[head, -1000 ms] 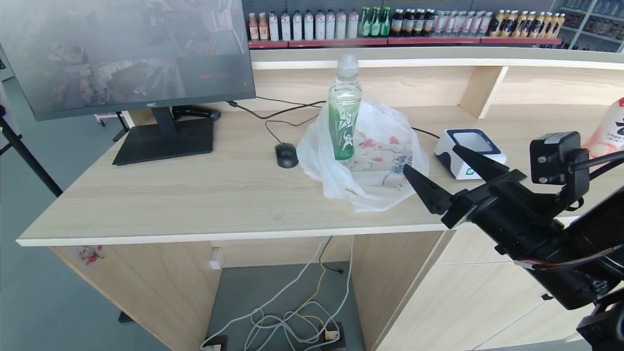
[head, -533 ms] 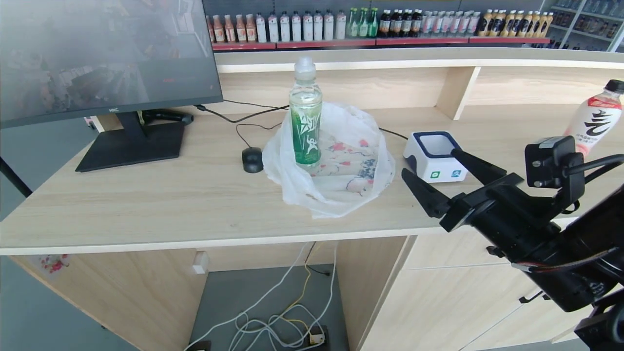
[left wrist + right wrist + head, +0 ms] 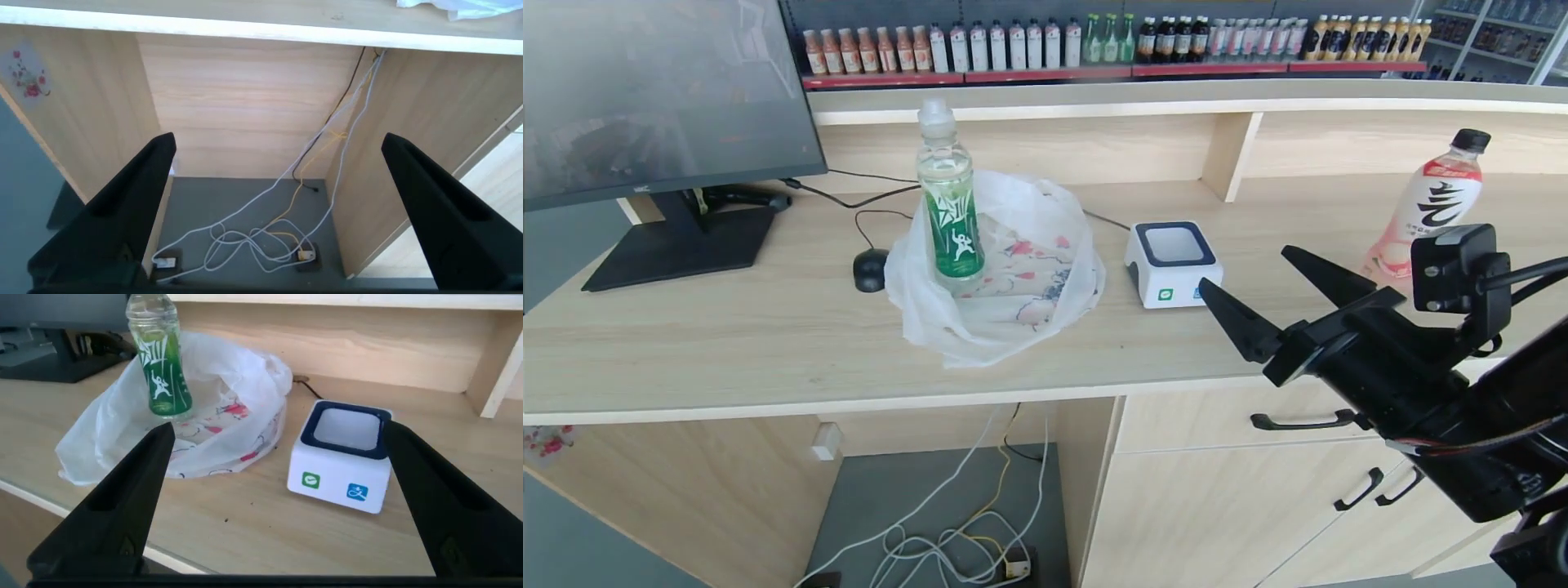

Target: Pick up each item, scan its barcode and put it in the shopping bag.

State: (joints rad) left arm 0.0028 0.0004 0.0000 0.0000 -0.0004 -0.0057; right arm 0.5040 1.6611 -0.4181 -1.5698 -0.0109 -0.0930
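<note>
The right hand (image 3: pixel 1242 265), fingers apart, hangs by the scanner (image 3: pixel 1172 263); the left hand (image 3: pixel 278 139) is apart too, down low before the surface (image 3: pixel 204 18).

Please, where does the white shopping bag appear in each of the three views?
Head view: shopping bag at mid-counter, between mouse and scanner.
Left wrist view: a white bit at the counter's front edge.
Right wrist view: beside the scanner.
Shared landmark: the wooden counter.
</note>
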